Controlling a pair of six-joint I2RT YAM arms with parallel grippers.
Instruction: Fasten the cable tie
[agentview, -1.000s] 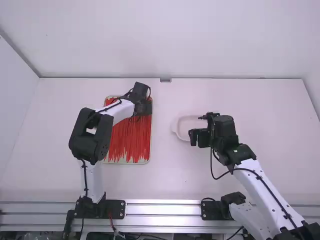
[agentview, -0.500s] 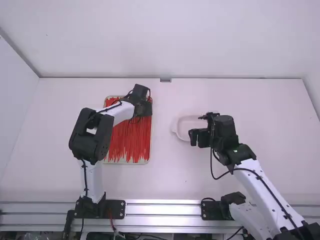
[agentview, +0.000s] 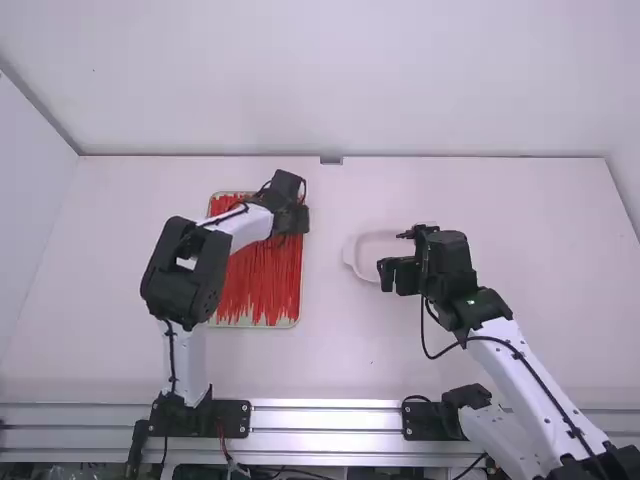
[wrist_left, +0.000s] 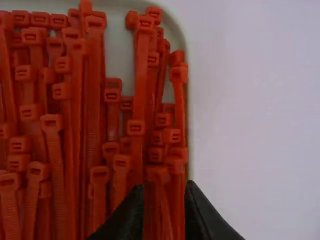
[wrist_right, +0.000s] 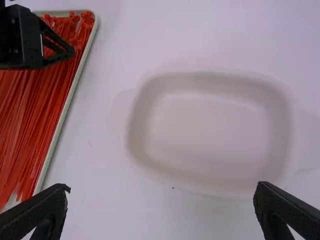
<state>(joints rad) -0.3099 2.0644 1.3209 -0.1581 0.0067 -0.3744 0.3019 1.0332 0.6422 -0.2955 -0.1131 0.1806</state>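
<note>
Left gripper (wrist_left: 163, 187) among red cable ties (wrist_left: 90, 125) — grip unclear; right gripper (wrist_right: 161, 187) agape.

Cable ties (agentview: 255, 275) in a tray (agentview: 256, 325) left of the table's (agentview: 520, 210) middle, dish (agentview: 365, 250) right of it, apart, left gripper (agentview: 292, 222) over the tray's far right corner, right gripper (agentview: 400, 272) at the dish's near side

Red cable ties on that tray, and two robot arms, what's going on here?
The left gripper is down in the pile of red cable ties at the far right corner of the tray, its fingers part open over a few of them. The right gripper is open and holds nothing; it hangs beside a white dish on the table, right of the tray. No tie is looped or fastened yet.
</note>
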